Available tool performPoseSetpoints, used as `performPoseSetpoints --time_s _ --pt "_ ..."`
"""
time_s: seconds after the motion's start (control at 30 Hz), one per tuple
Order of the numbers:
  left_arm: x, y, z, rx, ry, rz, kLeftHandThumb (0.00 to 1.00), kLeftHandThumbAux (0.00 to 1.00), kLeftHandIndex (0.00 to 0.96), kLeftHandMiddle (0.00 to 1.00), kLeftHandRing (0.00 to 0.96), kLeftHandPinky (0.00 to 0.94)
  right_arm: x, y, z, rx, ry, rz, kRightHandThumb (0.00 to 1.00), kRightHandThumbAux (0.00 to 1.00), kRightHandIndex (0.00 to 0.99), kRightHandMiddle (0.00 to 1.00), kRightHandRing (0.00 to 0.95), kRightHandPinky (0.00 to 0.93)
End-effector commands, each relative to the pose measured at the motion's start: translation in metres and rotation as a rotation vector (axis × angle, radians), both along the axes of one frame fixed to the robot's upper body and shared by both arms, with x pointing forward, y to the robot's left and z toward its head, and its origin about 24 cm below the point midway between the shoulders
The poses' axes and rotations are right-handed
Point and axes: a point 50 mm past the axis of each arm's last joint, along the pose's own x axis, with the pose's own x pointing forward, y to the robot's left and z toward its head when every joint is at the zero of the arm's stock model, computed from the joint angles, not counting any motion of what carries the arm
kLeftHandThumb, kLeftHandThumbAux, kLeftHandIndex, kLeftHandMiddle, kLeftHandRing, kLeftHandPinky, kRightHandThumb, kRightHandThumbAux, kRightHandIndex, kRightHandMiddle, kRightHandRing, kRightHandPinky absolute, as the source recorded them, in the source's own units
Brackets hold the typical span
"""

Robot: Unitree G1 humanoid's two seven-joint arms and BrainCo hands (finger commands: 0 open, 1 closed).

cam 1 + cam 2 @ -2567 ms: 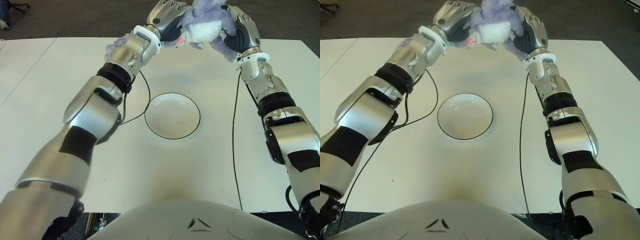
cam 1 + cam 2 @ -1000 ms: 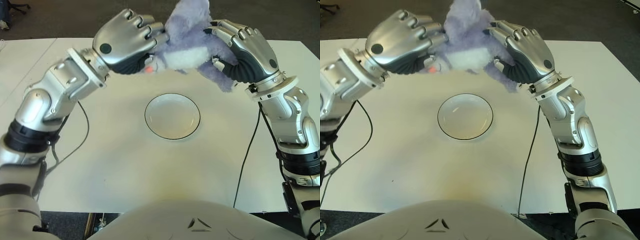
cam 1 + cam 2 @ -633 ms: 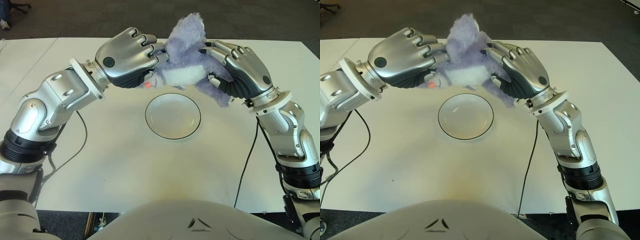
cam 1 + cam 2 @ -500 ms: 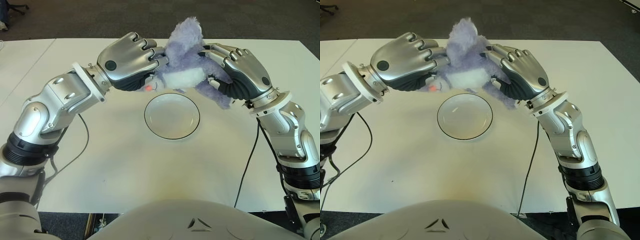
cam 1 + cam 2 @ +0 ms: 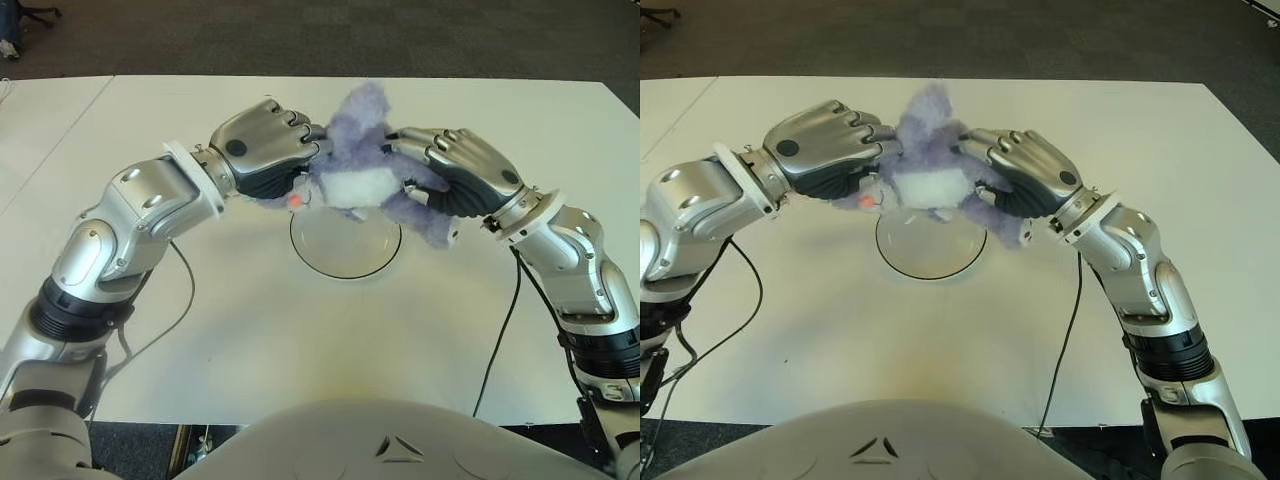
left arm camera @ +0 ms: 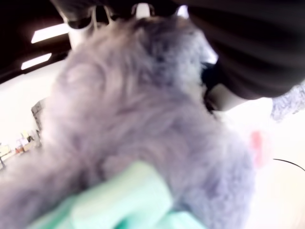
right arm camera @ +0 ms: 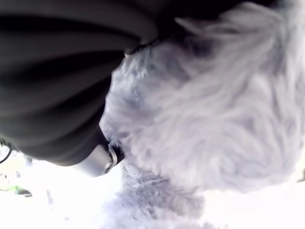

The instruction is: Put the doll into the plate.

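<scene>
Lowered since a moment ago to just above the far rim of the plate (image 5: 345, 262), fluffy purple doll (image 5: 358, 170) clasped between left hand (image 5: 262, 152) and right hand (image 5: 455, 175), near release.

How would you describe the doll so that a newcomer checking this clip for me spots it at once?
Look at the middle of the white table, just over the far edge of the round white plate. There the left hand and right hand clasp the doll between them. It is the only soft thing: shaggy lilac fur with a white belly.
</scene>
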Motion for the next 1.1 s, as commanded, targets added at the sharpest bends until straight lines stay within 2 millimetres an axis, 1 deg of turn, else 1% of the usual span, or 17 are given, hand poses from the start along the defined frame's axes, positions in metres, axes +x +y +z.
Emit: performPoseSetpoints --time_s 0.03,0.07,0.13,0.2,0.23,0.33,0.67,0.9,0.93,0.97,1.1 --pt "0.002 -0.007 -0.028 0.029 0.086 0.016 0.852 0.658 0.439 0.492 0.784 0.803 -0.009 0.004 -0.011 -0.036 0.107 0.013 0.715 0.711 0.438 0.9 0.895 0.883" --pt "0.003 -0.009 -0.039 0.032 0.117 0.022 0.851 0.659 0.439 0.492 0.78 0.806 -0.009 0.003 -0.014 -0.048 0.125 0.005 0.713 0.712 0.438 0.903 0.893 0.883" --pt "0.004 -0.012 -0.054 0.032 0.163 0.029 0.851 0.659 0.439 0.492 0.78 0.807 -0.009 0.001 -0.019 -0.066 0.15 -0.007 0.712 0.712 0.438 0.906 0.892 0.883" --pt "0.005 -0.013 -0.061 0.02 0.191 0.031 0.851 0.659 0.439 0.492 0.784 0.815 -0.008 0.0 -0.023 -0.078 0.163 -0.013 0.711 0.712 0.438 0.907 0.891 0.883" --pt "0.005 -0.013 -0.063 0.013 0.201 0.032 0.851 0.659 0.439 0.492 0.791 0.834 -0.008 -0.001 -0.025 -0.082 0.168 -0.015 0.711 0.712 0.438 0.908 0.891 0.883" --pt "0.006 -0.019 -0.066 -0.019 0.241 0.04 0.851 0.659 0.439 0.492 0.815 0.863 -0.009 -0.003 -0.033 -0.089 0.189 -0.018 0.71 0.713 0.438 0.909 0.89 0.883" --pt "0.006 -0.027 -0.081 -0.096 0.298 0.081 0.853 0.658 0.443 0.491 0.826 0.85 -0.014 -0.004 -0.047 -0.064 0.234 -0.042 0.708 0.713 0.438 0.914 0.891 0.887" --pt "0.009 -0.026 -0.086 -0.112 0.298 0.095 0.854 0.657 0.446 0.491 0.812 0.821 -0.014 -0.004 -0.05 -0.057 0.221 -0.059 0.709 0.711 0.439 0.913 0.895 0.888" --pt "0.009 -0.026 -0.086 -0.113 0.298 0.095 0.858 0.657 0.44 0.59 0.815 0.816 -0.014 -0.004 -0.05 -0.056 0.219 -0.062 0.709 0.711 0.439 0.912 0.896 0.889" --pt "0.009 -0.026 -0.086 -0.114 0.298 0.094 0.859 0.657 0.439 0.615 0.815 0.815 -0.014 -0.004 -0.05 -0.055 0.218 -0.063 0.709 0.711 0.439 0.912 0.896 0.89" --pt "0.011 -0.024 -0.086 -0.124 0.296 0.087 0.861 0.656 0.44 0.624 0.822 0.809 -0.012 -0.004 -0.05 -0.048 0.215 -0.076 0.71 0.71 0.439 0.908 0.894 0.886"
